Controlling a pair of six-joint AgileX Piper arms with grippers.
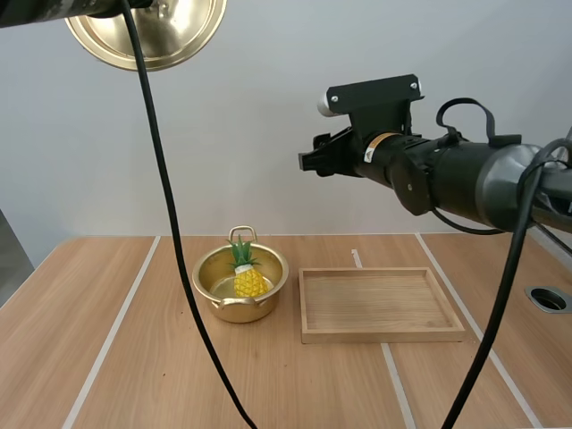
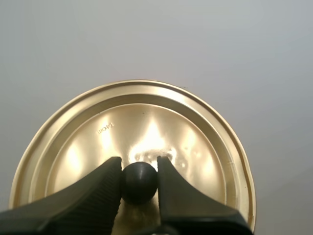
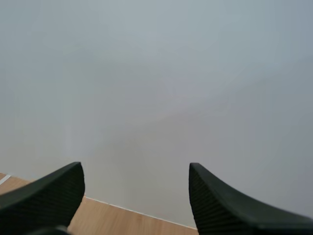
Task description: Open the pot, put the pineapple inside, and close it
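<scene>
A gold pot (image 1: 221, 295) stands on the table left of centre, uncovered, with a yellow pineapple (image 1: 248, 278) lying inside it, green leaves up. The gold lid (image 1: 152, 31) hangs high above the table at the left, tilted so its top faces away from the wall. In the left wrist view my left gripper (image 2: 139, 182) is shut on the lid's black knob (image 2: 139, 182), with the lid (image 2: 132, 142) spread out behind the fingers. My right gripper (image 1: 313, 160) is raised well above the table, right of the pot. Its fingers (image 3: 46, 193) stand wide apart with nothing between them.
A shallow wooden tray (image 1: 378, 304) lies right of the pot, with nothing in it. A round hole (image 1: 548, 298) sits in the table near the right edge. Pale lines run across the wooden table (image 1: 107, 340).
</scene>
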